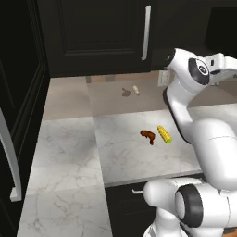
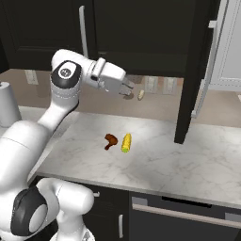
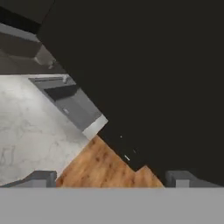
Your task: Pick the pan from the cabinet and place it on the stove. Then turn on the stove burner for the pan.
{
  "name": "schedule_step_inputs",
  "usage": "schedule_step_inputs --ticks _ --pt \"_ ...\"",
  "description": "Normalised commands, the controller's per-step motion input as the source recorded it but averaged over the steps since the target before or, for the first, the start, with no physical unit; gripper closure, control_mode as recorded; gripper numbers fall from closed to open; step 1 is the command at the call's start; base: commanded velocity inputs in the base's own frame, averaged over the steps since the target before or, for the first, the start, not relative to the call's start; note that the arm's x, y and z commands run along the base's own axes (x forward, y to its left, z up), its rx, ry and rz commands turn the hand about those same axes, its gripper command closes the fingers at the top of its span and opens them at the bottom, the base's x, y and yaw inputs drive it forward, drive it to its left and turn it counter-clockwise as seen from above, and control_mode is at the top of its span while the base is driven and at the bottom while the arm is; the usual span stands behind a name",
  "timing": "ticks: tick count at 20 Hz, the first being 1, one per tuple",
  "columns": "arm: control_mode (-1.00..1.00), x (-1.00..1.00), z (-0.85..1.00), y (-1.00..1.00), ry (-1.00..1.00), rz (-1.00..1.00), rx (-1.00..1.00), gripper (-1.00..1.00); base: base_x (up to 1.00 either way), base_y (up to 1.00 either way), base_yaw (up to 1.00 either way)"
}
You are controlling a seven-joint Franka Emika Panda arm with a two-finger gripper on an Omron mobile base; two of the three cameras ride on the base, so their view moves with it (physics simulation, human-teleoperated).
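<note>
The black wall cabinet (image 1: 92, 32) hangs above the marble counter, its left door closed with a long silver bar handle (image 1: 146, 32). In the right base view one of its doors (image 2: 190, 70) stands swung out over the counter, seen edge-on. My gripper (image 2: 126, 87) hovers above the counter's back, right of the closed door (image 2: 136, 33) and left of the swung-out one. Its jaws are open with nothing between them. In the hand view the gripper (image 3: 113, 177) faces a large dark surface, with its fingertips (image 3: 43, 177) wide apart. The pan is hidden and the stove is out of view.
A yellow corn cob (image 2: 126, 142) and a brown food piece (image 2: 110, 140) lie mid-counter. A small pale item (image 2: 140, 95) sits by the back wall. A grey-white vessel (image 2: 7, 108) stands at far left. A black panel with a silver handle (image 1: 11, 162) rises at the counter's left.
</note>
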Motion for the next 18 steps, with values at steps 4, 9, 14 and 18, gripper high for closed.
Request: schedule_step_inputs --ticks 4,9,14,18 --pt "-1.0 0.01 -0.01 0.91 -0.48 0.23 0.11 -1.0 0.0 0.0 0.0" --pt "-1.0 0.13 0.0 0.78 -0.45 0.31 0.12 -1.0 0.0 0.0 0.0" --pt "-1.0 0.24 0.0 0.72 -0.38 0.34 0.1 -1.0 0.0 0.0 0.0" --pt "-1.0 0.38 0.0 0.55 -0.37 0.31 0.08 -1.0 0.0 0.0 0.0"
